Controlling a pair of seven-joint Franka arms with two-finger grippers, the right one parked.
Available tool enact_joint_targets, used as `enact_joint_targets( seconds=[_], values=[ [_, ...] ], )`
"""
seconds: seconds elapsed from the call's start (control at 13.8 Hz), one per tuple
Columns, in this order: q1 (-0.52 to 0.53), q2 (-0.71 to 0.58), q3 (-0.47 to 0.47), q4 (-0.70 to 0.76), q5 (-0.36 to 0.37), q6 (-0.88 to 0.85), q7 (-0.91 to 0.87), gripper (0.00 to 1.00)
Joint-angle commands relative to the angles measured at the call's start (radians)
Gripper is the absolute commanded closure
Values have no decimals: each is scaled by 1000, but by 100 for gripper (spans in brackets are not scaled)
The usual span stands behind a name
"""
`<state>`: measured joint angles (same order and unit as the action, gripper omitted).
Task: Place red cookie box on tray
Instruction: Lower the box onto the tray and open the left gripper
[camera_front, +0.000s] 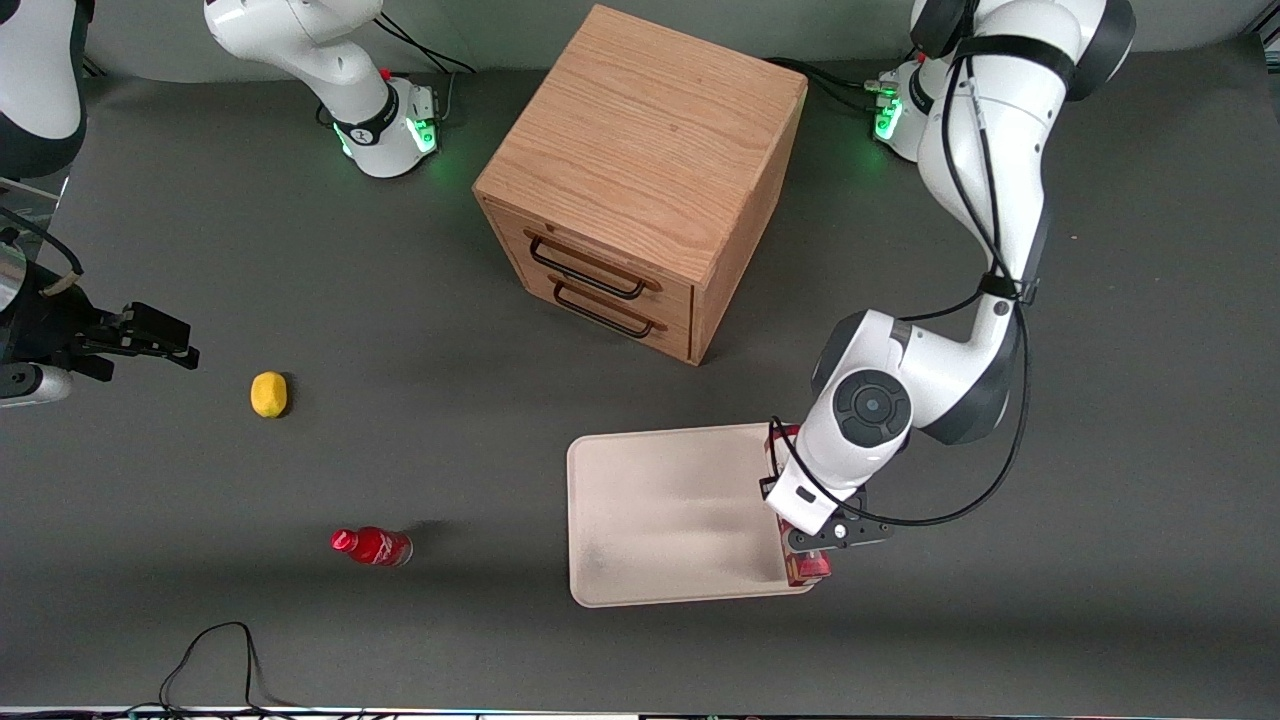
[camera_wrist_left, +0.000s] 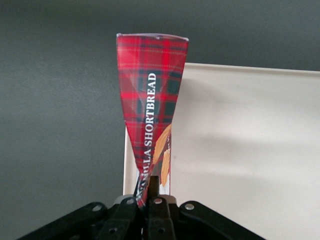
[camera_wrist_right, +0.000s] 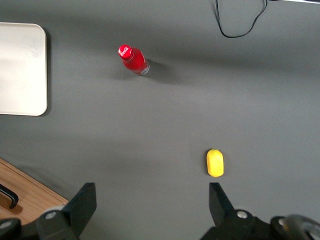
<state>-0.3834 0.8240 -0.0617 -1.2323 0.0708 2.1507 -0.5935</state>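
The red cookie box (camera_wrist_left: 150, 100) is a slim tartan-red carton with white lettering and tan cookie pictures. My left gripper (camera_wrist_left: 148, 192) is shut on the middle of it, and the carton is squeezed thin between the fingers. In the front view the gripper (camera_front: 815, 540) and wrist cover most of the box (camera_front: 806, 566); only its two ends show. The box runs along the rim of the cream-white tray (camera_front: 660, 510) at the working arm's end, partly over the tray (camera_wrist_left: 250, 150) and partly over the table. Whether it rests on the rim or hangs above it, I cannot tell.
A wooden two-drawer cabinet (camera_front: 645, 180) stands farther from the front camera than the tray. A small red bottle (camera_front: 372, 546) and a yellow lemon (camera_front: 268, 393) lie toward the parked arm's end. A black cable (camera_front: 215, 660) loops at the table's near edge.
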Motion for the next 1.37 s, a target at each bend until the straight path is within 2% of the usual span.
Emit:
enact_joint_targets(
  seconds=[0.0, 0.22, 0.29, 0.36, 0.65, 0.79, 1.3],
  values=[
    [0, 20, -1, -6, 18, 35, 11, 100],
    [-2, 27, -1, -7, 18, 44, 11, 100],
    [0, 27, -1, -7, 20, 44, 12, 54],
    [0, 26, -1, -9, 24, 44, 8, 1],
    [-2, 9, -1, -12, 23, 23, -9, 0],
    [0, -40, -3, -7, 21, -58, -9, 0],
    [14, -382, -27, -7, 6, -397, -9, 0]
  ],
)
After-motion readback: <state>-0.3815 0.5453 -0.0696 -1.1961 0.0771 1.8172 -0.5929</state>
